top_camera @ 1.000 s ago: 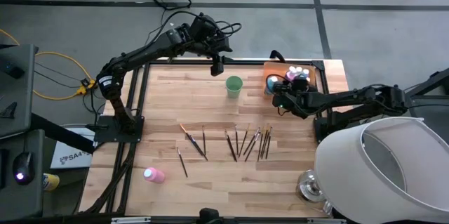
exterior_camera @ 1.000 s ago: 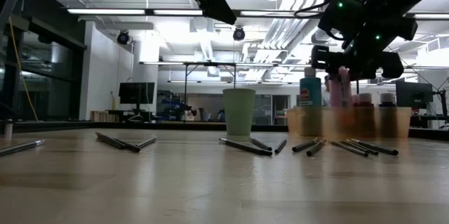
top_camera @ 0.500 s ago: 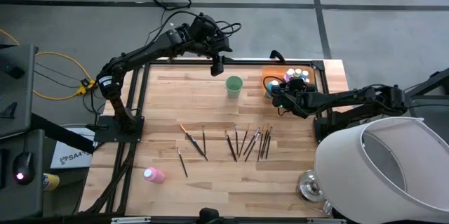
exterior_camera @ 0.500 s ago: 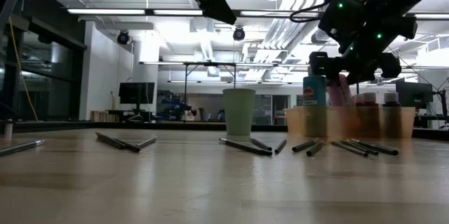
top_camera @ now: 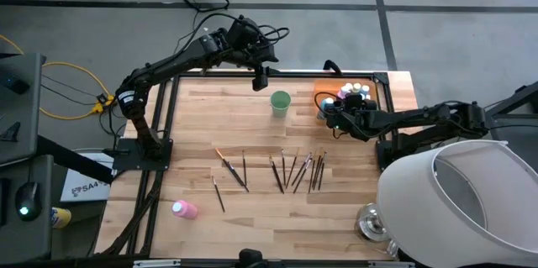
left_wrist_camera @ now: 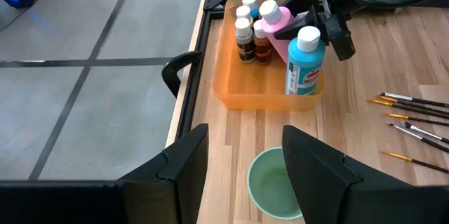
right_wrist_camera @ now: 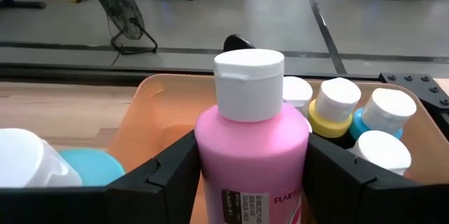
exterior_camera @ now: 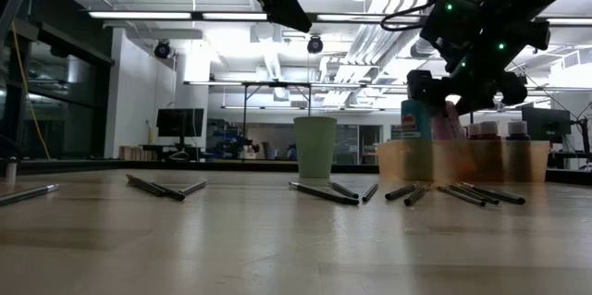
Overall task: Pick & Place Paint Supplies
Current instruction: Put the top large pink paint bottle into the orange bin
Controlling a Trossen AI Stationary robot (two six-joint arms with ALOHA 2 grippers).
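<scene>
Pink bottle [right_wrist_camera: 250, 152] sits pinched in the right pincer [top_camera: 334, 113] over the orange tray [left_wrist_camera: 231, 92]; left pincer [top_camera: 261, 77] hangs spread.

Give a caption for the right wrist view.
Right gripper holds a pink bottle over the orange tray of small paint bottles.

My right gripper [top_camera: 330, 117] is sitting over the tray [left_wrist_camera: 231, 97], where bottles [left_wrist_camera: 247, 33] are standing; the cup [top_camera: 280, 102] is standing left of it, brushes [top_camera: 286, 170] lying nearer the front.
</scene>
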